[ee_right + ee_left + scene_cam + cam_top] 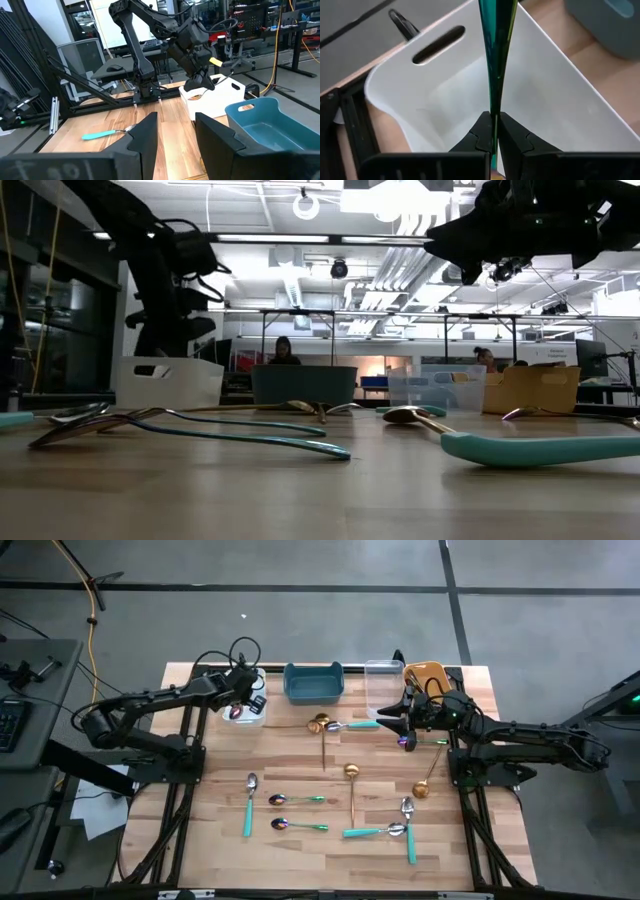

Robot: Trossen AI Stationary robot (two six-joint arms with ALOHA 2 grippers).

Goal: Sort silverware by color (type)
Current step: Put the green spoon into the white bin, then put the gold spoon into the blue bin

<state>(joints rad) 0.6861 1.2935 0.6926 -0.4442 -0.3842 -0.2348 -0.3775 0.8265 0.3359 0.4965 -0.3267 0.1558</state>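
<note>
- One spoon (496,55) with an iridescent green-blue handle is pinched between our left gripper's (493,131) fingers, which we see pressed tight on the thin handle; the handle runs straight ahead of the fingertips.
- Directly beneath that gripper we see the white bin (560,90), with its slotted handle on the wall beyond the fingertips, so the spoon hangs over the bin's inside.
- From above, our left gripper (243,690) sits over the white bin (256,716) at the table's far edge, with the teal bin (313,682) just beside it on the side towards the other arm.
- Our right gripper (405,720) hovers above the table just in front of the clear bin (383,688) and the orange bin (428,674); its fingers (145,137) stand part-way apart, and we see nothing between them.
- Near the right gripper lie a teal-handled spoon (352,725) and a gold spoon (322,730), close together; a purple utensil (405,743) shows just beside that gripper, and whether the two touch we cannot tell.
- Farther from both grippers, on the near half of the wooden table (210,830), more pieces are scattered: three teal-handled spoons (249,802), two iridescent spoons (296,800), another gold spoon (352,790) and a gold one (427,780) by the right arm.
- Beyond the table, two people (283,351) sit in the room.
</note>
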